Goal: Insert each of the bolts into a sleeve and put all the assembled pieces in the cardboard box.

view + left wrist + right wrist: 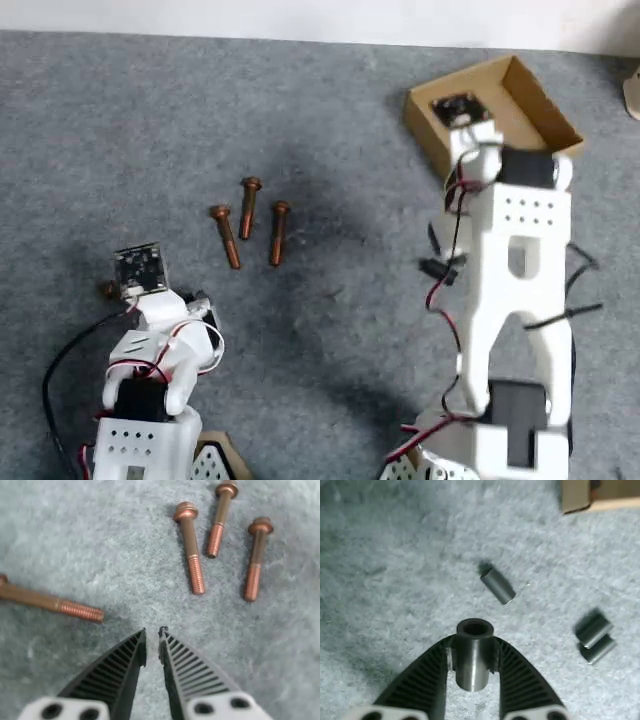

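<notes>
L arm: left hand [152, 632] nearly closed, tips just apart, nothing in it, low over grey desk [75, 540]. Just beyond, one bolt [50, 602] lies alone. Farther off, three bolts [191, 555] roughly parallel, not touching.

R arm: right hand [473, 647] clamped on a sleeve [474, 662], open bore showing. Beyond it a loose sleeve [497, 586], then two sleeves [592, 627] side by side. Cardboard box [575, 495] farthest.

I see dull coppery metal bolts [191, 555], a smooth dark metal sleeve [472, 660] with a faint sheen, a matt cardboard box [422, 130] and fuzzy grey cloth over the bench [330, 320].
</notes>
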Motion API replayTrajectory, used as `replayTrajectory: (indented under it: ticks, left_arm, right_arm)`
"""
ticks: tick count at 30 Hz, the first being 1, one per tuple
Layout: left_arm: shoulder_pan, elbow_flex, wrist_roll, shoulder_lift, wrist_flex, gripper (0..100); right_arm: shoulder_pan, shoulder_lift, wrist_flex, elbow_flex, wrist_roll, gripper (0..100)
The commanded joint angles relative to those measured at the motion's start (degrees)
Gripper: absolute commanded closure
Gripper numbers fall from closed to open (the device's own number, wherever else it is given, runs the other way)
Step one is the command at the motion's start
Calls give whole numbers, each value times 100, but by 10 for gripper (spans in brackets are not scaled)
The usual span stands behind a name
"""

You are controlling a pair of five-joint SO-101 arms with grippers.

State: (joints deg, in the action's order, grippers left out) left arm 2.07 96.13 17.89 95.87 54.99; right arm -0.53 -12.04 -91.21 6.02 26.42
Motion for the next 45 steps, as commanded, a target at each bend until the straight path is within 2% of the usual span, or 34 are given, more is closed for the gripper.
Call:
replayTrajectory:
  ticks: [1,8,11,20,24,28,32,38,45]
  left_arm:
    - [-110,119,-510,57,9,941]
    - [-136,-453,-273,-4,18,950]
    - [-233,-760,-273,-13,62,996]
    - [-400,-936,-79,-13,712,994]
    - [-400,-945,-79,-22,712,994]
    - [-400,-1033,-70,-259,712,994]
    - [-391,-1763,-62,-1429,712,994]
    - [-435,-3116,527,-3934,624,994]
    - [-409,-4382,1433,-6501,-396,990]
  right_arm:
    - [75,-655,602,857,-26,993]
    - [84,-1147,1218,2132,-70,993]
    - [180,-1411,1560,2536,-440,993]
    - [1130,-2985,1886,3380,-1415,993]
    - [1358,-3837,1974,3802,-1521,993]
    - [1376,-4558,2536,4505,-1512,993]
    - [1385,-4998,2897,5068,-1512,993]
    - [1385,-5253,2941,5279,-1503,993]
    - [1385,-5270,3152,5666,-1495,993]
